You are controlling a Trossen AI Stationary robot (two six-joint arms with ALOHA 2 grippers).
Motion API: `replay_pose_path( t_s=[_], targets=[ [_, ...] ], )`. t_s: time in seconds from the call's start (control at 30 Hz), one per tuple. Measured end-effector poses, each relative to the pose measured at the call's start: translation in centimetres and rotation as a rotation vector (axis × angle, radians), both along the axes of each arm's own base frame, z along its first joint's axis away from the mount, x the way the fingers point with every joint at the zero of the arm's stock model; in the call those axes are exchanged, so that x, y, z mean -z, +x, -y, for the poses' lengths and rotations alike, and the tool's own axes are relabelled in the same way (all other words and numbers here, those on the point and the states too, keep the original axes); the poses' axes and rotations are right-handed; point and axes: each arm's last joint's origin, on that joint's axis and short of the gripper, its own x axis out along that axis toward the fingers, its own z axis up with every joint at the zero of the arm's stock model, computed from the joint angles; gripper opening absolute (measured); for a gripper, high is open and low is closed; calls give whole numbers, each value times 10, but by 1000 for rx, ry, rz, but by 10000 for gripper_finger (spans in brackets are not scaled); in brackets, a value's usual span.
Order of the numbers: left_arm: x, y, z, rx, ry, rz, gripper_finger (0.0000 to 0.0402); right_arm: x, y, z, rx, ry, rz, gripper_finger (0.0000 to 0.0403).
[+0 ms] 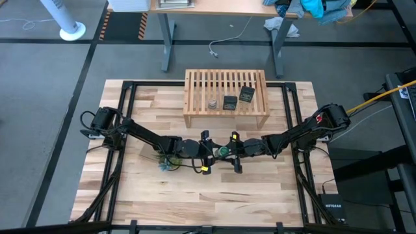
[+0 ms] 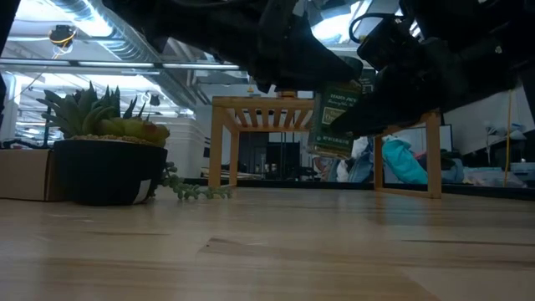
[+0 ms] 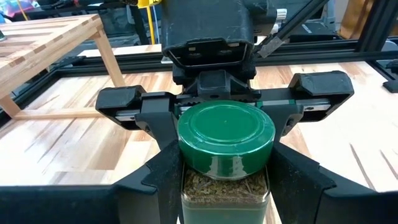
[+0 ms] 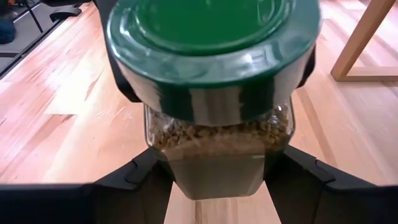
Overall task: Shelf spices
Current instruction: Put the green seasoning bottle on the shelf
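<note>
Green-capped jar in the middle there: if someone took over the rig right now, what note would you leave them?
Left gripper and right gripper meet at mid-table, both sets of jaws closed on the green-capped jar, which hangs clear of the tabletop. It looks like a handover between the arms.
Done: two dark tins and the tiny round jar stand on the shelf.
Left: one gripper lets go, and the other carries the jar to the shelf.
</note>
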Motion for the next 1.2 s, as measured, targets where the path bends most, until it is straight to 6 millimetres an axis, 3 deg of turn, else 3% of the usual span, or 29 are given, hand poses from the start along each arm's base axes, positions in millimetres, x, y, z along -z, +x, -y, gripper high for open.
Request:
replay_pose_path(
  t_s=[0.4, 0.57, 1.2],
  targets=[
    [0, 0, 0, 1, 19, -4, 180, 0, 0, 1, 30, -8, 4, 223],
    [1, 0, -1, 1, 31, -7, 180, -2, 3, 1, 124, 7, 7, 224],
    [1, 0, -1, -1, 28, -9, 179, -1, 4, 0, 60, -6, -48, 223]
  ],
)
